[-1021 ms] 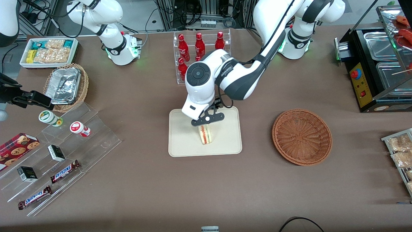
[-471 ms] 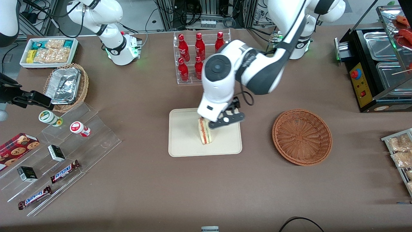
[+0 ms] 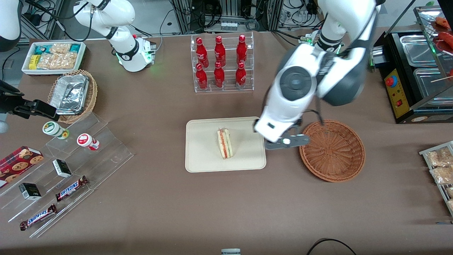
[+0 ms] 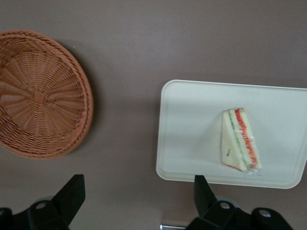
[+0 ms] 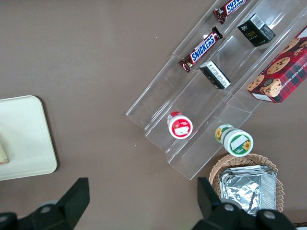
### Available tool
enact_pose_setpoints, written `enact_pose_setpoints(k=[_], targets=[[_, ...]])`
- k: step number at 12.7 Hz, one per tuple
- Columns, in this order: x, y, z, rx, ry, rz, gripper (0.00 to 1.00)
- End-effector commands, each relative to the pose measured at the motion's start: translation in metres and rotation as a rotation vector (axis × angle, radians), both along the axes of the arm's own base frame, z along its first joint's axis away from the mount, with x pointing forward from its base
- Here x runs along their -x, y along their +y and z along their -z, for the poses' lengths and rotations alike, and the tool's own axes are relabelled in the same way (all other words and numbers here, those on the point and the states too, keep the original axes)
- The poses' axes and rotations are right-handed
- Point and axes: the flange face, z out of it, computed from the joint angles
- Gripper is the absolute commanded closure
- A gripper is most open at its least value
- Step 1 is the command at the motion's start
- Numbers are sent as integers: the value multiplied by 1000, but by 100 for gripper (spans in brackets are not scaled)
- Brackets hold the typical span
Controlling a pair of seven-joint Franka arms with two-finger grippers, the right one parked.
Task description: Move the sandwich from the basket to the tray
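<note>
The sandwich [image 3: 224, 143] [image 4: 240, 139] lies on the cream tray [image 3: 203, 156] [image 4: 187, 124], its red, orange and green layers showing along the cut edge. Nothing lies in the reddish-brown wicker basket [image 3: 332, 150] [image 4: 41, 93], which stands beside the tray toward the working arm's end of the table. My left gripper [image 3: 285, 141] [image 4: 139, 199] hangs open and holds nothing, raised above the table between the tray's edge and the basket's rim. Both black fingertips [image 4: 72, 194] stand wide apart over bare brown table.
A clear rack of red bottles [image 3: 221, 62] stands farther from the camera than the tray. An acrylic stepped shelf with candy bars and jars [image 3: 67, 166] and a tan basket of foil trays [image 3: 72, 95] lie toward the parked arm's end. A black food warmer [image 3: 414, 71] stands toward the working arm's end.
The gripper has risen and swung away from above the tray toward the basket. The sandwich stays on the tray.
</note>
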Motion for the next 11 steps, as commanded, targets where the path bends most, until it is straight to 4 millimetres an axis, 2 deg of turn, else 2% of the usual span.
enact_pose_setpoints(k=[1,6,7,9,11], targets=[[7,38,-6,16,28,43,0],[15,130,-39,40,37,127,0],[16,158,-47,46,35,124,0],[26,200,-62,53,40,143,0],[34,228,-81,59,26,120,0]])
